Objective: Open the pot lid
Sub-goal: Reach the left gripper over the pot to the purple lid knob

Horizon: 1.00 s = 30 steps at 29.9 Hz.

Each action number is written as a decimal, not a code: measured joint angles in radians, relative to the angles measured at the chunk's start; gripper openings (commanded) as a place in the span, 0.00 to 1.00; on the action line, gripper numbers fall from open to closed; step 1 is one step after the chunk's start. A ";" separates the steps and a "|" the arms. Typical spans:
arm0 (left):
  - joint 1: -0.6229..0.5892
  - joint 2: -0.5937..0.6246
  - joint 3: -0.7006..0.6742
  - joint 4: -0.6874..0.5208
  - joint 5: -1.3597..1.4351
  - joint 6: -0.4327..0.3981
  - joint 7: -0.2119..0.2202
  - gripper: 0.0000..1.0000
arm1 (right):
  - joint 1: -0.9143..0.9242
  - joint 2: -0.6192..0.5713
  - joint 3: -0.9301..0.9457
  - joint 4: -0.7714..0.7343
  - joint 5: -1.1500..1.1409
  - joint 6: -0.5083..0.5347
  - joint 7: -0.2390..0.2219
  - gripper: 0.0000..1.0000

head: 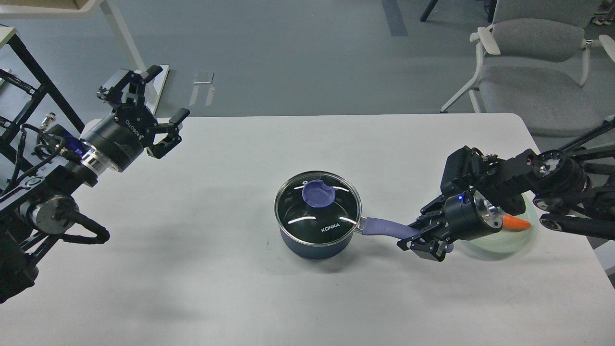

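Observation:
A dark blue pot (314, 242) stands at the middle of the white table (202, 269). Its glass lid (294, 207) lies flat on it, with a purple knob (318, 193) on top. The pot's purple handle (387, 227) points right. My right gripper (417, 235) is shut on the far end of that handle. My left gripper (161, 103) is open and empty, raised over the table's far left edge, well away from the pot.
A clear glass plate (511, 240) with an orange carrot (516, 223) lies at the right, partly behind my right arm. A grey chair (528, 57) stands beyond the table's far right corner. A white table leg (122, 36) and black frame (29, 62) stand at far left.

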 measured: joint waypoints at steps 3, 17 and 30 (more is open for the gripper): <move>-0.003 0.000 0.000 0.000 0.027 0.000 0.000 0.99 | 0.004 0.000 0.000 0.000 0.000 0.000 0.000 0.27; -0.205 -0.049 0.022 -0.106 0.937 0.011 -0.145 0.99 | 0.005 0.001 0.000 -0.002 0.003 -0.001 -0.001 0.28; -0.468 -0.134 0.568 -0.174 1.511 0.404 -0.152 0.99 | -0.001 0.000 -0.003 0.000 0.005 -0.002 0.000 0.28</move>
